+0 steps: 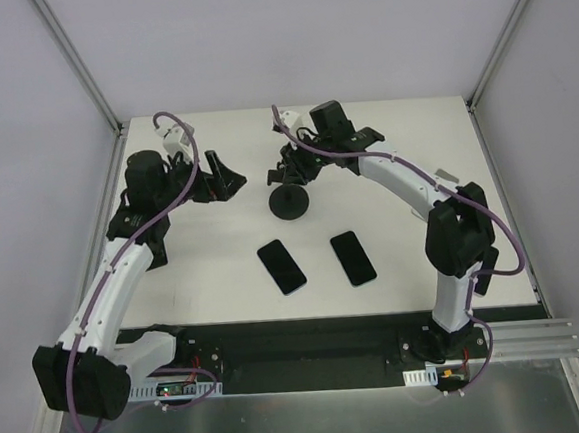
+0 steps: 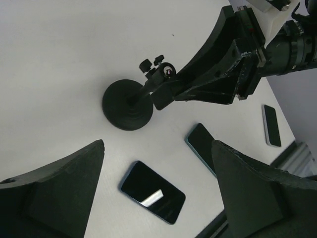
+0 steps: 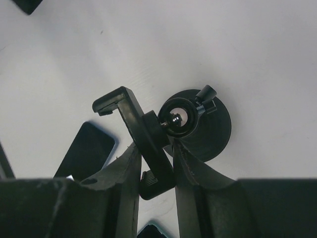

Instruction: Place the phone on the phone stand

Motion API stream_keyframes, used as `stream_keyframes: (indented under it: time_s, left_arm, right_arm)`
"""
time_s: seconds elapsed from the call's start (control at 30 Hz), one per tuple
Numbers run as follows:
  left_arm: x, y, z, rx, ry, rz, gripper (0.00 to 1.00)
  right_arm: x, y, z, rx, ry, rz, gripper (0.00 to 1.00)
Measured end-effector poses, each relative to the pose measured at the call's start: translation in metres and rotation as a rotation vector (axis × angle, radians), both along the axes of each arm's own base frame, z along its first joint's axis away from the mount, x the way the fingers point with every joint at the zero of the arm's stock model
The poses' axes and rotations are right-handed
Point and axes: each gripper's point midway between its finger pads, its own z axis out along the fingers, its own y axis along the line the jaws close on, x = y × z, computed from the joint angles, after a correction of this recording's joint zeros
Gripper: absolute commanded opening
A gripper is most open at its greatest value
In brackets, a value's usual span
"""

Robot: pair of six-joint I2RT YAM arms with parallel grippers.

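Observation:
The black phone stand stands on its round base at the table's middle back. My right gripper is shut on the stand's clamp arm; in the right wrist view the clamp sits between my right gripper's fingers above the round base. Two dark phones lie flat in front of the stand: the left phone and the right phone. My left gripper is open and empty, left of the stand, above the table. The left wrist view shows the stand, the left phone and the right phone between its open fingers.
A third phone-like slab lies further right, mostly hidden under the right arm in the top view. The white table is walled by a frame at the back corners, with a dark rail along the front edge.

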Motion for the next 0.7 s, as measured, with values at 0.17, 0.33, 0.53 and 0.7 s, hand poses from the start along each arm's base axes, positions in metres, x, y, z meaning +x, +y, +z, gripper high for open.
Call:
stream_keyframes:
  time_s: [0.17,0.33,0.53,0.7]
  left_arm:
    - [0.007,-0.034,-0.024,-0.098,0.175,-0.173,0.94]
    - [0.006,-0.054,-0.049,-0.177,0.337,-0.286,0.8]
    - [0.002,-0.066,-0.06,-0.248,0.435,-0.361,0.65]
    - [0.008,-0.075,-0.076,-0.306,0.524,-0.407,0.41]
  right_arm:
    - [-0.03,0.008,-0.001,0.015,0.056,0.18,0.01]
    - [-0.045,0.016,-0.001,0.035,0.078,0.298,0.01]
    - [-0.052,0.027,-0.002,0.054,0.073,0.375,0.0]
    - [-0.056,0.03,-0.002,0.052,0.067,0.397,0.01]
